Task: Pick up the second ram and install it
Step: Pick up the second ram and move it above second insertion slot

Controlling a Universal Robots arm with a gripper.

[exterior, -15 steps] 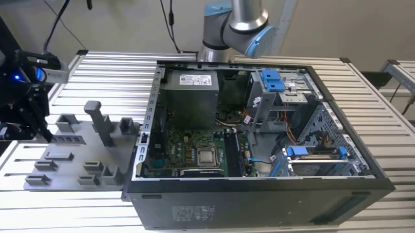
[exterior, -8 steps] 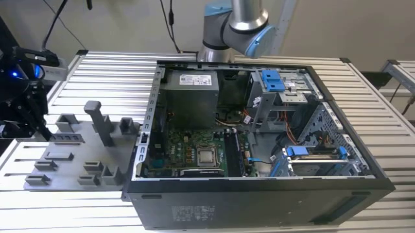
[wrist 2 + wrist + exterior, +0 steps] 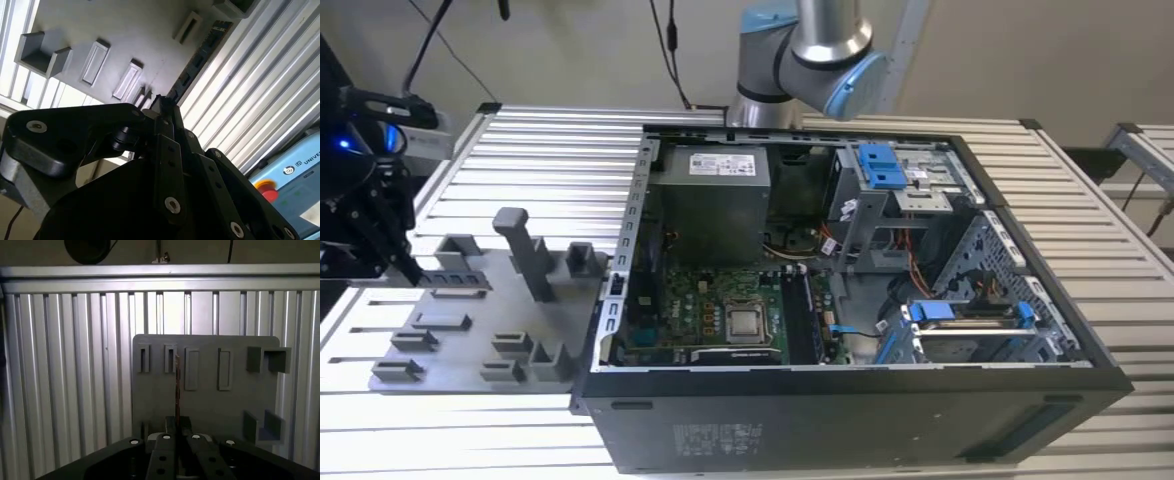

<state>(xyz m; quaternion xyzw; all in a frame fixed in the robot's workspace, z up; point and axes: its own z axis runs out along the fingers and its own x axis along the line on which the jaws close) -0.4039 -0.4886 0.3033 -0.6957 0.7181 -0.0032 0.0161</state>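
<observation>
The second ram (image 3: 454,279) is a thin dark stick with a row of chips, held level just over the far end of the grey holder tray (image 3: 454,350) at the exterior view's left. My gripper (image 3: 403,265) is shut on the middle of it. In the first wrist view the ram (image 3: 176,385) shows edge-on, running out from the gripper (image 3: 176,434) over the tray (image 3: 205,400). In the second wrist view the ram (image 3: 200,60) reaches from the gripper (image 3: 163,102) toward the tray's (image 3: 125,30) edge. Whether the stick still touches a tray slot I cannot tell.
An open computer case (image 3: 1067,330) lies on the ribbed metal table (image 3: 534,150), to the exterior view's right of the tray, with the green motherboard (image 3: 707,310) inside. One tall grey post rises from the tray. The arm's base (image 3: 801,60) stands behind the case.
</observation>
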